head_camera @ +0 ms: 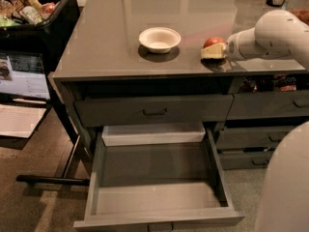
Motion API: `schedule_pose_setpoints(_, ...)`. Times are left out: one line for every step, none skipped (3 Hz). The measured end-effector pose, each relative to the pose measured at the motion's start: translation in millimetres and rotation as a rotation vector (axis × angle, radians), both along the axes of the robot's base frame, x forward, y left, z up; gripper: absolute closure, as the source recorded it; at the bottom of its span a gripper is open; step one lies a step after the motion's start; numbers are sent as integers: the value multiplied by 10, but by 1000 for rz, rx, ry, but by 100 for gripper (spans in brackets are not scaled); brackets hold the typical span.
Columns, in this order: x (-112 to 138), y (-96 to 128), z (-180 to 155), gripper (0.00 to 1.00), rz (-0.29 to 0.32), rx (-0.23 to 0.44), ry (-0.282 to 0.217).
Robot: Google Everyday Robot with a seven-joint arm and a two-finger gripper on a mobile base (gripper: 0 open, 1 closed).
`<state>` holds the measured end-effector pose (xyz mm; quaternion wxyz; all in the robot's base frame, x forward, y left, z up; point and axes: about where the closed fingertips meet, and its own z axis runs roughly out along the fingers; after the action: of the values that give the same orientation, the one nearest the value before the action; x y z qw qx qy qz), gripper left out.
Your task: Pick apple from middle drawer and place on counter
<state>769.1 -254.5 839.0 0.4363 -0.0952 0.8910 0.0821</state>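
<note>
The small red apple is on the glossy grey counter, right of centre near its front edge. My gripper comes in from the right on a white arm and is opening around the apple. One pale fingertip shows in front of the fruit. The middle drawer stands pulled wide open below the counter, and its grey floor is bare.
A white bowl sits on the counter left of the apple. A pale shallow tray lies at the back of the open drawer. A black bin of packaged groceries stands at the upper left. Narrower grey drawers are on the right.
</note>
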Motion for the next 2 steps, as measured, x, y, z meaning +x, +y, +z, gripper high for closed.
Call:
schedule_pose_setpoints(0,0,1,35,0,0,0)
schedule_pose_setpoints(0,1,1,12,0,0,0)
